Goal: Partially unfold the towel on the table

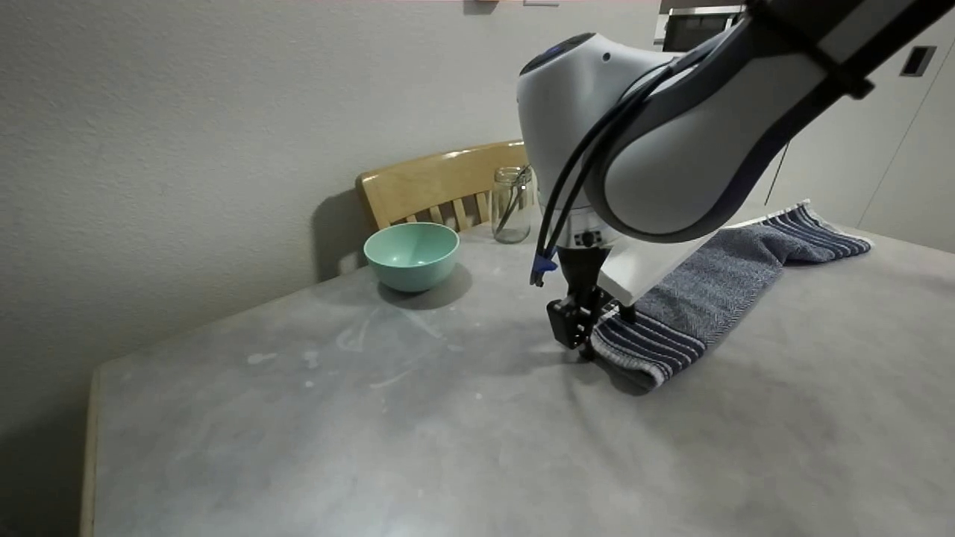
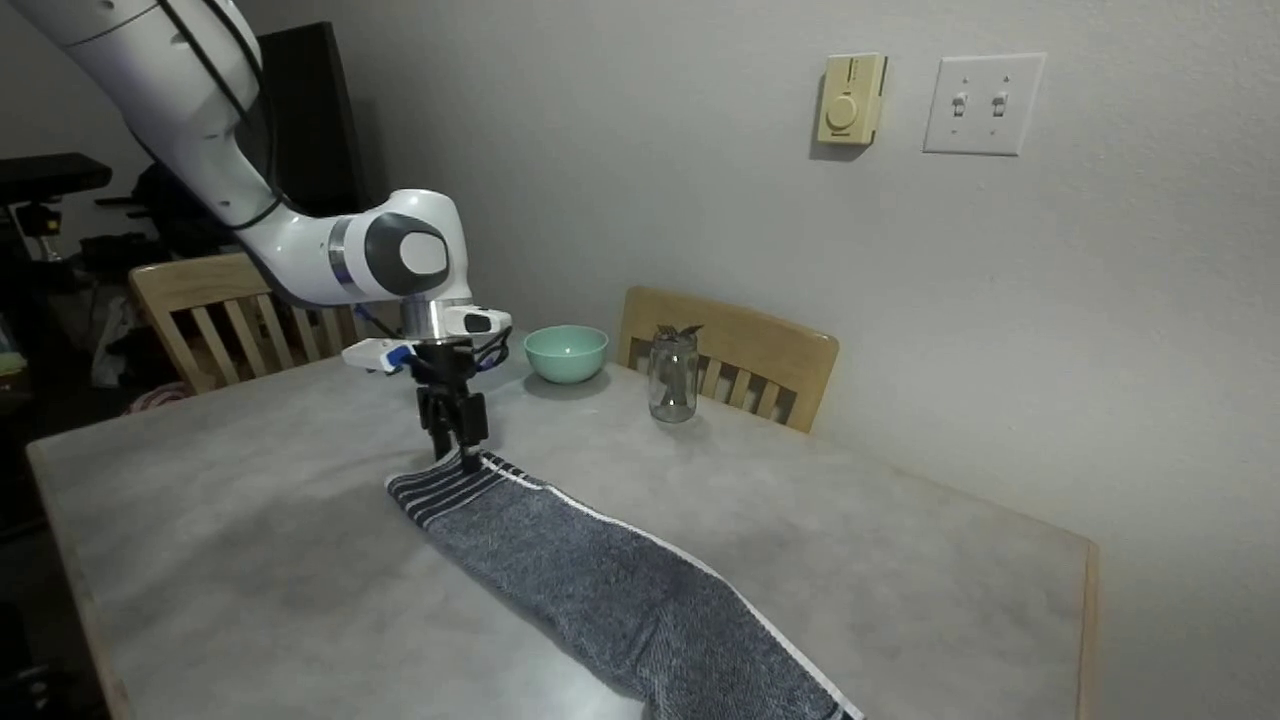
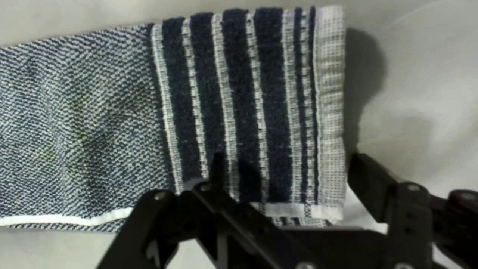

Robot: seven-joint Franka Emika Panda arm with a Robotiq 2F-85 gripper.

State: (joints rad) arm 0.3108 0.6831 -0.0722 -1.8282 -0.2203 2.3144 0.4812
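The grey-blue towel lies in a long folded strip on the light grey table (image 1: pixel 448 432). It shows in both exterior views (image 1: pixel 701 280) (image 2: pixel 600 570), with dark navy and white stripes at its ends. In the wrist view the towel (image 3: pixel 93 112) shows its striped end, with a lower layer peeking out beneath the white edge. My gripper (image 1: pixel 606 333) points down at this striped end, also in an exterior view (image 2: pixel 456 457). In the wrist view the gripper (image 3: pixel 288 160) is open. One finger is over the stripes, the other just beyond the white hem. Whether the fingertips touch the cloth is unclear.
A teal bowl (image 1: pixel 412 257) (image 2: pixel 566 355) stands on the table near the wall. A glass jar (image 1: pixel 511 216) (image 2: pixel 672 385) with dark utensils stands near the table's back edge. A wooden chair (image 1: pixel 440 175) (image 2: pixel 740 340) stands behind it.
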